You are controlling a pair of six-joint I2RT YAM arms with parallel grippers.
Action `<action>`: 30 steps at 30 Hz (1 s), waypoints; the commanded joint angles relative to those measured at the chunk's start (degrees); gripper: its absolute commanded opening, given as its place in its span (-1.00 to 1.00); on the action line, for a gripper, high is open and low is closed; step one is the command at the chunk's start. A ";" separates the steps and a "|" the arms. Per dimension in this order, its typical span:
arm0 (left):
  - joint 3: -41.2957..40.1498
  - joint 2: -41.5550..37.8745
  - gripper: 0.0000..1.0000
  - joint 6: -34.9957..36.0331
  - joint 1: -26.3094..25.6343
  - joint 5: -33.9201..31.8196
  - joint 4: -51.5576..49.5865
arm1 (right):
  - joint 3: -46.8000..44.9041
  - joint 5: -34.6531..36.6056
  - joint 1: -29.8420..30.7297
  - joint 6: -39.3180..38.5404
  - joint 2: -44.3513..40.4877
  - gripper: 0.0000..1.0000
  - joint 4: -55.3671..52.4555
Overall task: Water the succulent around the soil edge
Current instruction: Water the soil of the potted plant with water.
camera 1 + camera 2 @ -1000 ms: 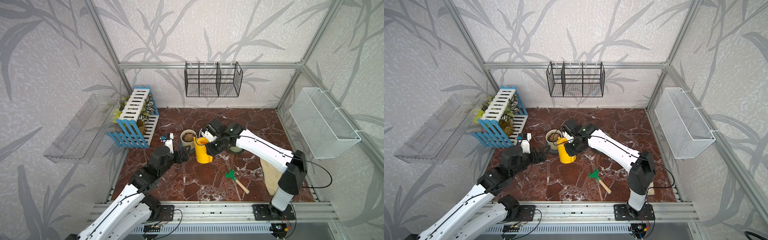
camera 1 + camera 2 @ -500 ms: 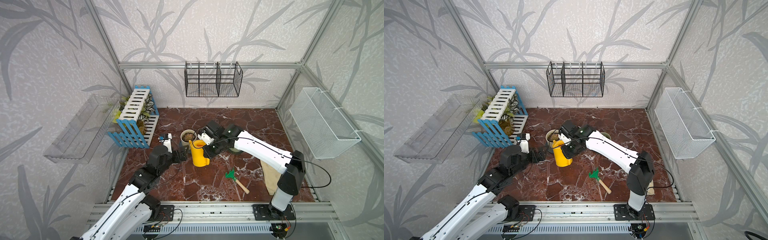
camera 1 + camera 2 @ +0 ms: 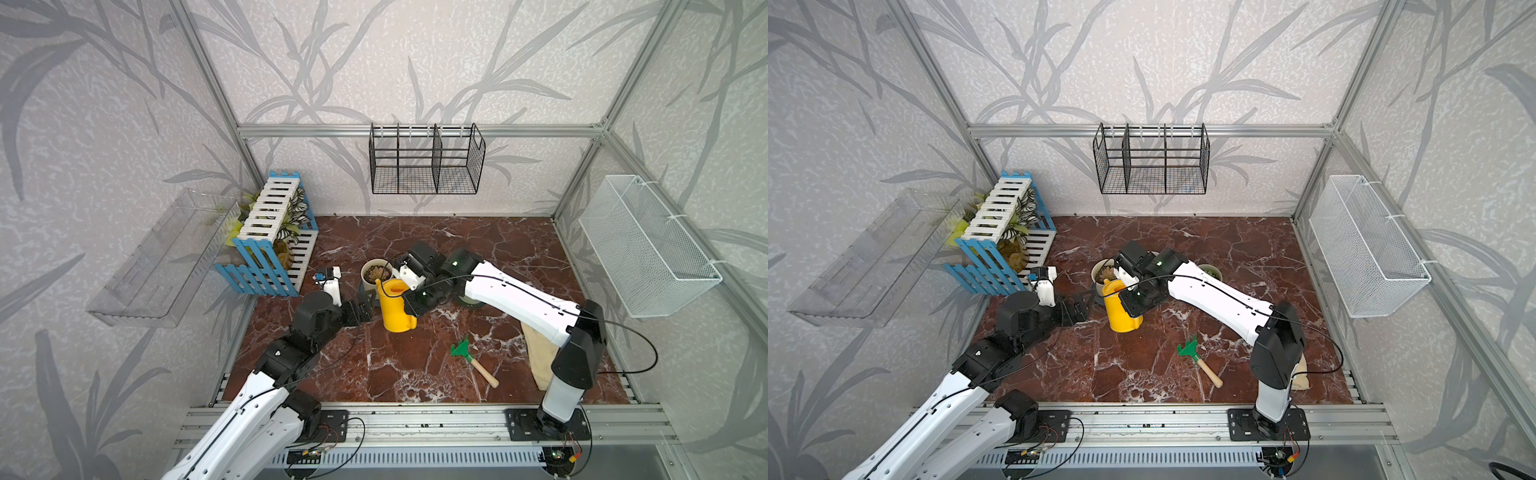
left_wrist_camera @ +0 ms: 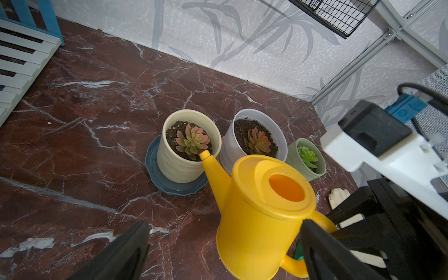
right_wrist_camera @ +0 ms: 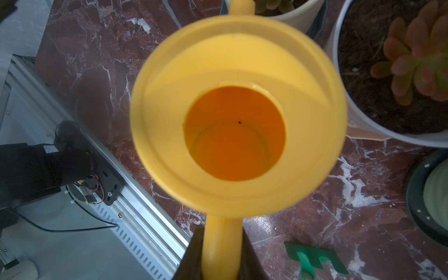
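Observation:
The succulent (image 4: 307, 156), a pink-green rosette in a cream pot, stands at the left end of a row of three pots; its pot (image 3: 1209, 272) peeks out behind my right arm. Its soil edge is partly hidden by leaves and rim. My right gripper (image 5: 221, 244) is shut on the handle of a yellow watering can (image 3: 397, 305). The can's spout tip (image 4: 204, 154) sits at the rim of the cream pot (image 4: 179, 160), right by the succulent. My left gripper (image 4: 225, 224) hangs open just beside the can, touching nothing.
A white pot with an orange-pink rosette (image 4: 258, 141) stands between the cream pot and a pale sage pot with a bright green rosette. A green hand rake (image 3: 469, 357) and a beige cloth (image 3: 540, 353) lie toward the front right. A blue-white slatted crate (image 3: 270, 245) fills the back left corner.
My right gripper has carried the watering can a little to the left, bringing its spout up to the cream pot. The left arm has barely shifted.

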 commanded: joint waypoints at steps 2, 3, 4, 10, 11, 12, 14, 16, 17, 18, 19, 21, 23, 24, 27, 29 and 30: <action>-0.56 -0.73 1.00 0.96 0.43 -0.62 -0.35 | 0.32 2.94 -0.47 0.51 -2.42 -1.00 -0.85; -0.49 -0.77 1.00 0.91 0.44 -0.65 -0.41 | 0.11 3.35 -0.61 0.51 -2.68 -1.00 -0.96; -0.48 -0.91 1.00 0.97 0.44 -0.79 -0.47 | -0.03 3.73 -0.68 0.59 -2.92 -1.00 -0.99; -0.34 -1.61 1.00 0.96 0.46 -2.31 -1.17 | -0.77 4.87 -1.46 0.85 -4.02 -1.00 -1.15; -0.30 -1.77 1.00 1.00 0.44 -2.70 -1.28 | -0.81 4.85 -1.50 0.84 -4.03 -1.00 -1.21; -0.30 -1.96 1.00 1.01 0.44 -2.99 -1.41 | -0.94 4.74 -1.58 0.86 -4.04 -1.00 -1.25; -0.21 -1.95 1.00 1.07 0.46 -3.41 -1.58 | -1.14 4.59 -1.62 0.90 -4.01 -1.00 -1.19; -0.21 -2.08 1.00 1.17 0.49 -3.58 -1.65 | -1.58 3.96 -1.60 0.91 -4.04 -1.00 -0.73; -0.21 -2.09 1.00 1.19 0.47 -3.69 -1.68 | -1.75 3.55 -1.55 0.84 -3.98 -1.00 -0.47; -0.21 -2.12 1.00 1.17 0.45 -3.90 -1.76 | -1.87 2.89 -1.58 0.66 -3.95 -1.00 -0.28; -0.21 -2.20 1.00 1.22 0.48 -4.10 -1.77 | -2.01 2.02 -1.56 0.44 -3.95 -1.00 0.02; -0.29 -2.21 1.00 1.21 0.53 -4.69 -1.78 | -2.21 0.59 -1.38 0.34 -3.95 -1.00 0.71; -0.21 -2.32 1.00 1.15 0.53 -5.05 -1.85 | -2.24 -0.19 -1.08 0.22 -3.93 -1.00 1.25; -0.21 -2.32 1.00 1.10 0.51 -5.30 -1.94 | -2.19 -0.41 -0.74 0.03 -3.90 -1.00 1.41; -0.25 -2.46 1.00 1.03 0.53 -5.80 -2.10 | -1.85 -1.15 0.22 -0.48 -3.69 -1.00 1.84; -0.15 -2.40 1.00 0.95 0.53 -6.04 -2.25 | -1.84 -1.71 0.30 -0.50 -3.53 -1.00 2.34; -0.05 -2.48 1.00 0.95 0.53 -6.20 -2.36 | -1.87 -2.00 0.30 -0.38 -3.52 -1.00 2.56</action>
